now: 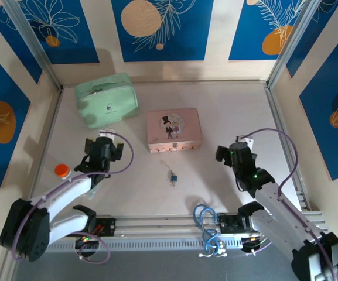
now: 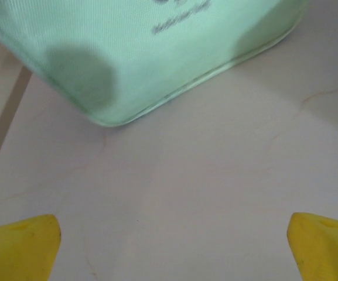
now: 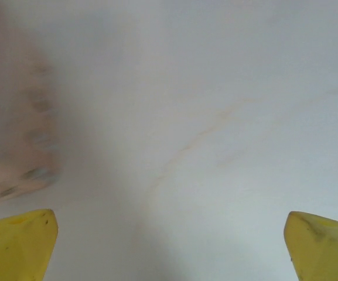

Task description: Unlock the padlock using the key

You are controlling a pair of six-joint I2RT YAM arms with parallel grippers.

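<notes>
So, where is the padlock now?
In the top view the padlock lies near the centre, just on the near side of the pink tin, apart from it.

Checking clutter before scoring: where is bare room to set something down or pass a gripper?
Free: the far-right stretch between the pink tin and the right wall; the strip between the padlock and the left arm. Crowded: the far left, around the mint-green case and left gripper.

Bright, even light; wrist views softly blurred.
</notes>
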